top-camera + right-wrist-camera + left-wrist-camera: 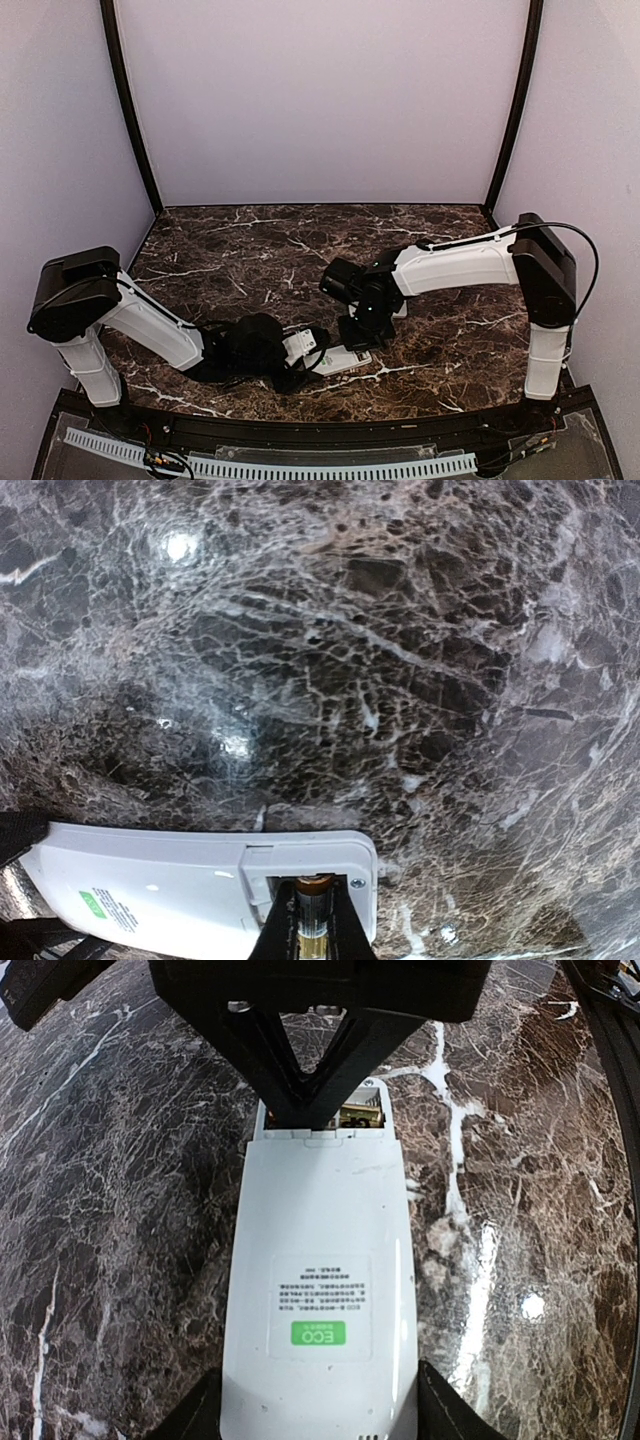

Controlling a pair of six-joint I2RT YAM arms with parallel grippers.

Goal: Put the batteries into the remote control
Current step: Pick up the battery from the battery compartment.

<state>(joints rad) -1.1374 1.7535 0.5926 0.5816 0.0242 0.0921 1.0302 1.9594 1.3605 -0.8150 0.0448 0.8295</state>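
Note:
The remote control (320,1290) lies back up on the marble, a green ECO label on its white back. My left gripper (318,1415) is shut on it, one finger pressed against each long side at its near end. At the far end the battery compartment (362,1112) is uncovered. My right gripper (313,912) points down into that compartment, shut on a battery (314,920) with a copper-coloured end and a dark body. In the top view the remote control (340,358) sits between the left gripper (300,350) and the right gripper (362,335).
Dark marble tabletop (250,250) runs back to pale walls on three sides. A small white piece (400,310) shows just behind the right wrist. A cable tray (270,465) runs along the near edge.

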